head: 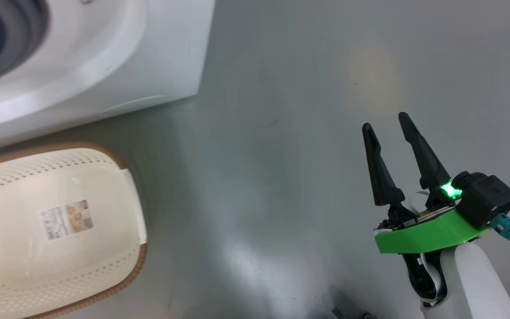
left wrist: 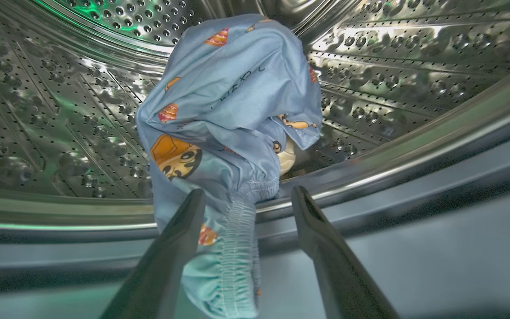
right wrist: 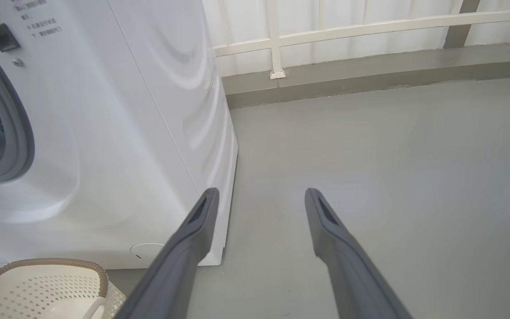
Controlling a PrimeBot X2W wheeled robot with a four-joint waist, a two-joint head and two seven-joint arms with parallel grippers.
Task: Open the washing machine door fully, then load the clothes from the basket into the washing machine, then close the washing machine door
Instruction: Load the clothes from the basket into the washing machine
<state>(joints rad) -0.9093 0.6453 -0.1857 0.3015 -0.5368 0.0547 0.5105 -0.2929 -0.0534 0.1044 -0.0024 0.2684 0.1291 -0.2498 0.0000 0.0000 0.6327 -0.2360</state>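
In the left wrist view my left gripper (left wrist: 248, 191) stands open at the mouth of the washing machine's steel drum (left wrist: 51, 115). The light blue printed garment (left wrist: 233, 97) is bunched in the drum. Its elastic hem trails out over the seal between my fingers, against the left one. A cream garment (left wrist: 287, 159) peeks out behind it. My right gripper (head: 385, 122) (right wrist: 261, 193) is open and empty over the floor, right of the washing machine (head: 148, 66) (right wrist: 148, 133). The basket (head: 126, 274) (right wrist: 47, 283) stands in front of the machine, with just its label inside. The washing machine door is out of view.
Bare grey floor (head: 281, 155) stretches to the right of the machine and the basket. A low kerb with a white railing (right wrist: 326, 31) runs along the back. The machine's grey seal (right wrist: 18, 133) rings the drum opening.
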